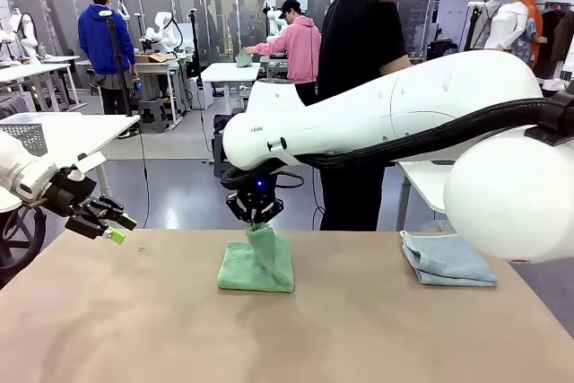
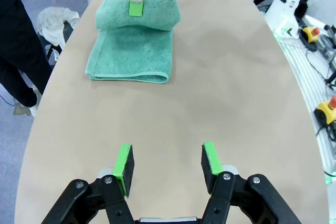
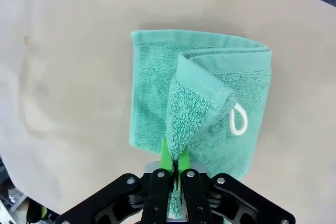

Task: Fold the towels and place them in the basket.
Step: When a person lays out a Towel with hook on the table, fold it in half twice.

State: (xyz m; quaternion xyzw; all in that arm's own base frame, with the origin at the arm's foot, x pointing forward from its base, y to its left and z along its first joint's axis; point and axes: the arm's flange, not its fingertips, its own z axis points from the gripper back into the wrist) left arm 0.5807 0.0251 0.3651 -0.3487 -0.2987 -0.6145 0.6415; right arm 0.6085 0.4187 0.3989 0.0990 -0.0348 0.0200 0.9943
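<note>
Front view first: the right arm sweeps in from the right, its long white forearm reaching across the middle, wrist pointed straight down over the desk (image 1: pixel 134 329). Its right end effector (image 1: pixel 257 220) is clenched on a pinched-up peak of the mint green towel (image 1: pixel 257 266), and the cloth rises into a little tent under the fingers while the rest lies flat on the desk. From the right wrist view, the green pads meet tight on a fold of that towel (image 3: pixel 210 93), one corner curled over, a white hanging loop (image 3: pixel 238 120) lying on the terry.

Over on the left, the left arm hangs low at the desk's left edge, wrist angled down and inward. The left end effector (image 2: pixel 167 163) is released, pads well apart, nothing between them, hovering over bare desk.

The light blue-grey towel (image 1: pixel 448 259) lies folded near the far right edge, well apart from the green one. Bare desk surface lies between the two towels and along the near side.
</note>
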